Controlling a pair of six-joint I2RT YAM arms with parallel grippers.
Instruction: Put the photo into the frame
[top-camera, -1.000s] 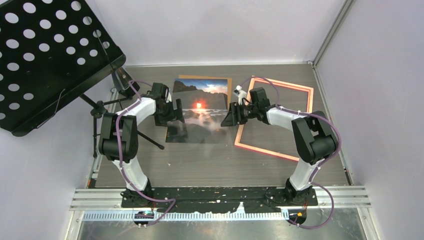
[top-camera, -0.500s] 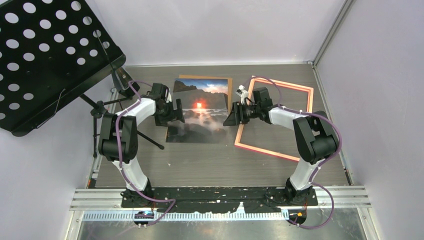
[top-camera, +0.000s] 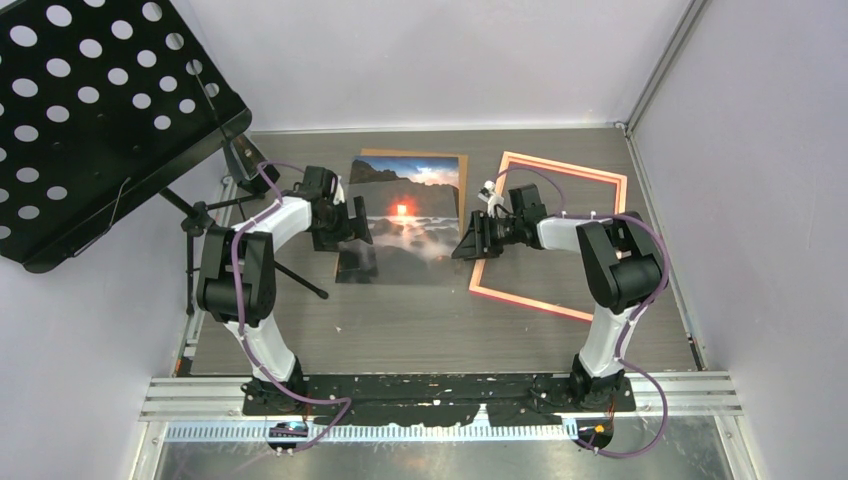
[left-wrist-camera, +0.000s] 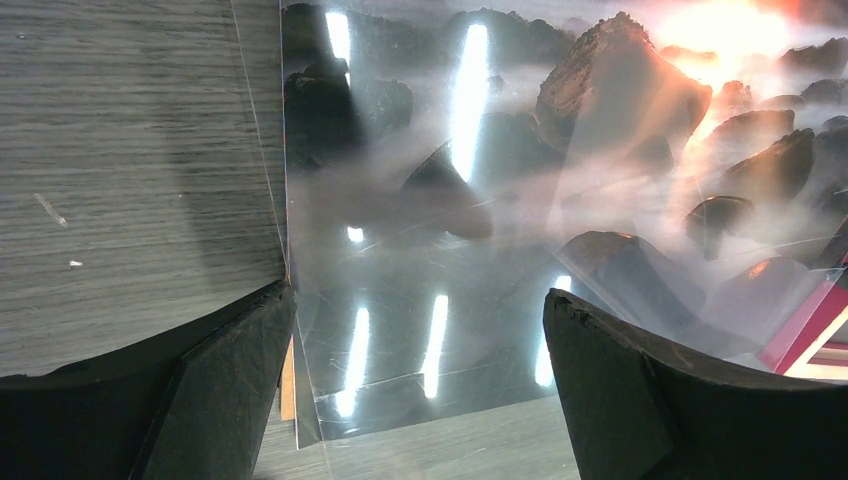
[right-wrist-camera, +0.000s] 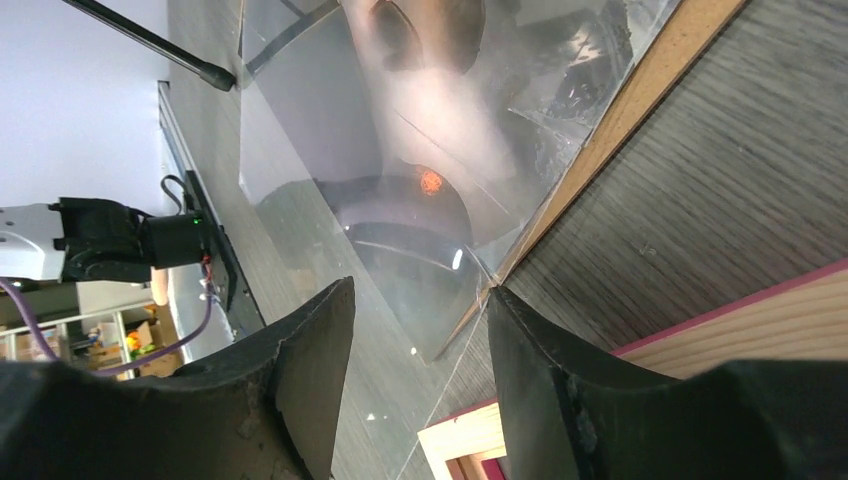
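Overhead, the photo (top-camera: 405, 225) lies face up mid-table on a brown board (top-camera: 410, 154), just left of the frame (top-camera: 570, 167). Its long axis runs from the arms toward the back wall, sky at the far end. The left gripper (top-camera: 350, 225) sits at its left edge and the right gripper (top-camera: 465, 240) at its right edge. Left wrist: jaws spread wide, astride the photo's near corner, gripping nothing. Right wrist: jaws apart around the photo and board edge, nothing clamped. The photo is probably light, thin, bendy and slick, and it lies flat, so it is best pinched gently at an edge or corner to avoid creasing.
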